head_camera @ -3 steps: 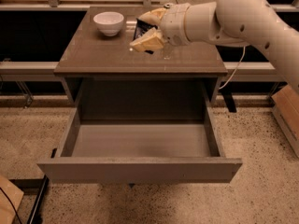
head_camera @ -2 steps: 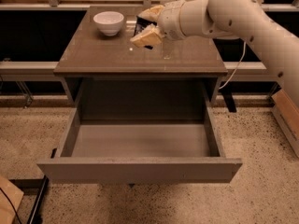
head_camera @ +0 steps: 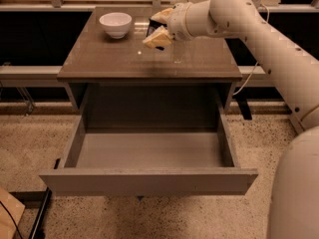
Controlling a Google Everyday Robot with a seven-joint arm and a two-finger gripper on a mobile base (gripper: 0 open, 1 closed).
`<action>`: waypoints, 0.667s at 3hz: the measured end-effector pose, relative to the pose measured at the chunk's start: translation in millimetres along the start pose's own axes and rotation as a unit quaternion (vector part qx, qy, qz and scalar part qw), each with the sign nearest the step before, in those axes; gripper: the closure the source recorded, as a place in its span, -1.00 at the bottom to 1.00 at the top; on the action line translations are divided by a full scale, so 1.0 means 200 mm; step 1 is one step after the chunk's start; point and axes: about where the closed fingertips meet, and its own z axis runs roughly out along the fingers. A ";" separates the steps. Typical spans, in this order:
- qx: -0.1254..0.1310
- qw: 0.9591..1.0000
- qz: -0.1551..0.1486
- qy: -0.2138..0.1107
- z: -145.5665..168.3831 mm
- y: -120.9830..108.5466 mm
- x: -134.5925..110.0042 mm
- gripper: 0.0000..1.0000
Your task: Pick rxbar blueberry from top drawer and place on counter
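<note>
Just right of the white bowl (head_camera: 115, 24), the gripper (head_camera: 149, 32) hovers over the counter (head_camera: 109, 59), its jaws opening around the rxbar blueberry (head_camera: 152, 29), which shows only as a dark sliver of wrapper. The top drawer (head_camera: 149, 180) stands open.

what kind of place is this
Likely a robot test lab: grey cabinet with open shallow drawer on speckled floor, white bowl on its glossy brown counter, the claw above it.

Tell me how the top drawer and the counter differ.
The counter is glossy brown; the top drawer is matte grey. The counter bears a white bowl; the drawer's floor shows nothing. The counter sits higher; the drawer is pulled out toward the camera. The gripper hovers over the counter, not the drawer, opening around the rxbar blueberry. Both are flat and similarly wide.
</note>
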 end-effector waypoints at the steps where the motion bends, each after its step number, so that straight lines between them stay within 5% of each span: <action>1: 0.003 1.000 0.001 0.000 0.05 -0.04 0.10 -0.16; 2: 0.001 1.000 0.002 -0.001 0.07 -0.03 0.11 -0.66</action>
